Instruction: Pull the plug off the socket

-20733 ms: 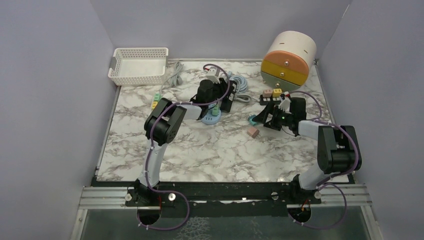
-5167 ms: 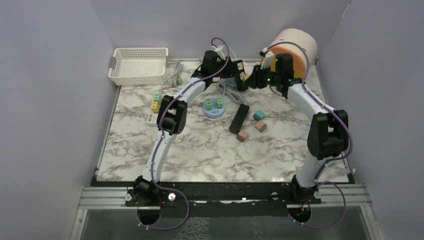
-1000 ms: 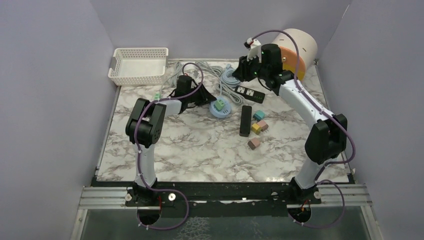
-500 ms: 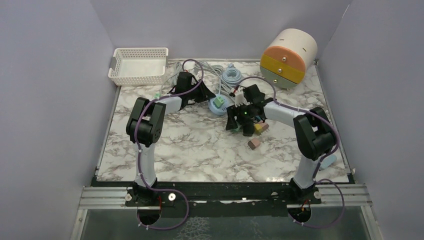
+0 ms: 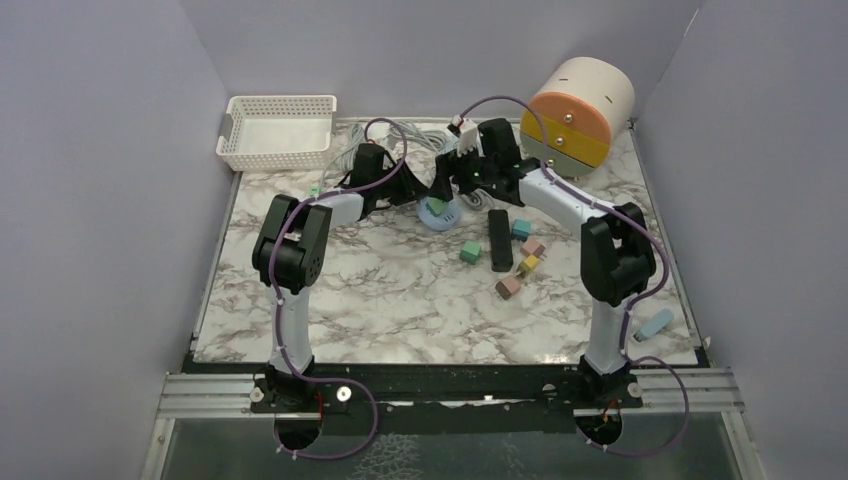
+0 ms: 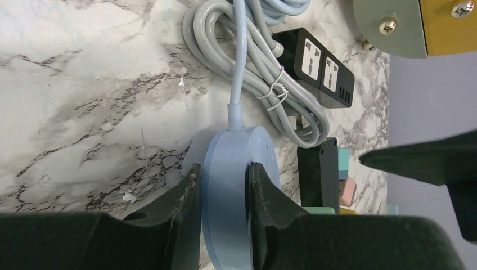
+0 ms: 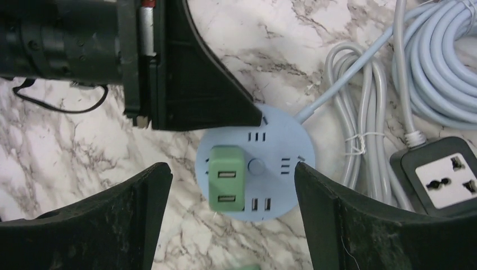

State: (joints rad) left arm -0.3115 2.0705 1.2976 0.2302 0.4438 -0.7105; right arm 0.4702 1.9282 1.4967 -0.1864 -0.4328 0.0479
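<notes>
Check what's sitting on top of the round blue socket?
One green plug with two USB ports, seated off-centre on the round blue socket. Other slots look empty. Its prongs are covered.

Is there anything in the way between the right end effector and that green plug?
Nothing visible. The right end effector hangs open above the plug, a finger on either side. The left end effector clamps the socket by its rim, beside the plug, not over it.

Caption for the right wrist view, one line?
Open right pincer hovers over the green plug seated in the round blue socket, whose rim the left pincer clamps.
</notes>
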